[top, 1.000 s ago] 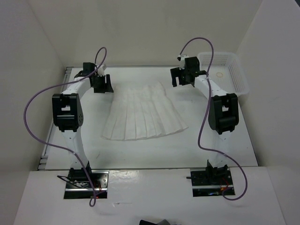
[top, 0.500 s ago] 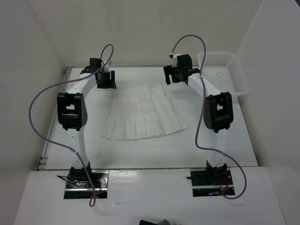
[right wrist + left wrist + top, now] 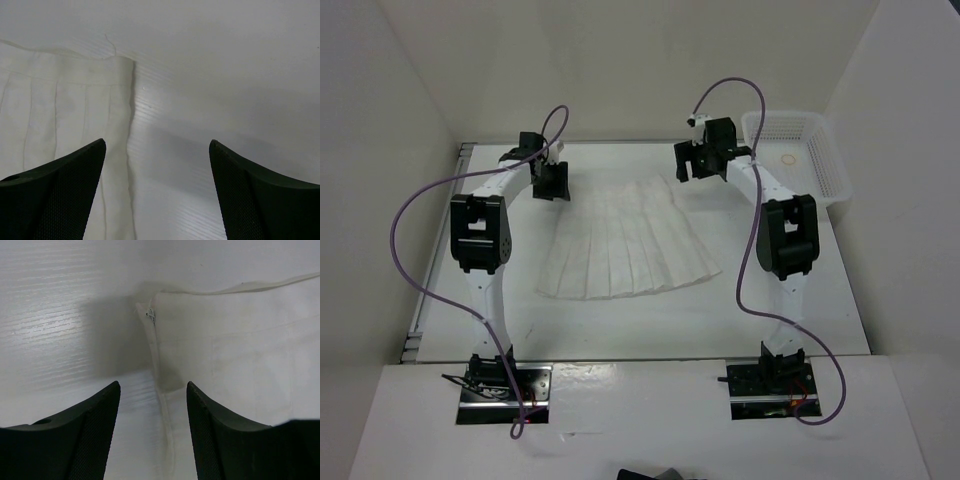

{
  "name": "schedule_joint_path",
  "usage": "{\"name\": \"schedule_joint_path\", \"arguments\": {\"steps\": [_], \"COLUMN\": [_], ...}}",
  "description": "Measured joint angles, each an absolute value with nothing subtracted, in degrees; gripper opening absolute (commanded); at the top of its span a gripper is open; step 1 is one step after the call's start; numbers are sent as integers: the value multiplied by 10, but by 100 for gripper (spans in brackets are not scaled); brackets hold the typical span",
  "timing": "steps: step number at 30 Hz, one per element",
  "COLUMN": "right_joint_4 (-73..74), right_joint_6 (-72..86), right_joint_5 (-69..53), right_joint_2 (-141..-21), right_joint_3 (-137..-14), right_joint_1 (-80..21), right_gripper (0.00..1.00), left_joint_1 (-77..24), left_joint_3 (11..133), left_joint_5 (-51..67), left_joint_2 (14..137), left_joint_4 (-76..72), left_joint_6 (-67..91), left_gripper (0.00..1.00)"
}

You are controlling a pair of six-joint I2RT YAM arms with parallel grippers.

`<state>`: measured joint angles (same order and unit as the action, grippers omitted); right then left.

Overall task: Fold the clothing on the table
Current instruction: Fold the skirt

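Observation:
The clothing, a white pleated skirt (image 3: 625,240), lies flat on the table (image 3: 790,320) with its narrow waistband toward the far side. My left gripper (image 3: 552,185) hovers at the waistband's left corner. In the left wrist view it (image 3: 152,385) is open, and the skirt (image 3: 240,350) side seam runs between the fingers with nothing gripped. My right gripper (image 3: 695,168) is at the waistband's right corner. It (image 3: 157,142) stands wide open over the skirt (image 3: 65,110) edge, which lies just inside the left finger (image 3: 75,185).
A white perforated basket (image 3: 800,150) sits at the table's far right corner, close behind the right arm. White walls enclose the table on three sides. Purple cables loop above both arms.
Both grippers have moved inward toward the skirt's waistband corners, the left one rightward and the right one leftward. The left jaws have narrowed slightly.

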<state>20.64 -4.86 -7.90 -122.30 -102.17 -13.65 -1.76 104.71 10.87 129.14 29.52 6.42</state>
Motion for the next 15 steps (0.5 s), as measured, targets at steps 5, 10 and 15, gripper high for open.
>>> {"name": "schedule_joint_path", "arguments": {"steps": [5, 10, 15], "right_joint_4": [207, 217, 240], "right_joint_6": [-43, -44, -45], "right_joint_5": [-116, -139, -138], "right_joint_2": [-1223, -1233, -1263], "right_joint_3": [-1021, -1030, -1065], "right_joint_1": [-109, -122, -154], "right_gripper": [88, 86, 86], "left_joint_1": [-18, -18, -18], "left_joint_3": [1047, 1047, 1047], "left_joint_5": [114, 121, 132], "left_joint_2": [1291, 1291, 1291], "left_joint_4": [295, 294, 293], "left_joint_6": [64, 64, 63], "left_gripper": [63, 63, 61]}}
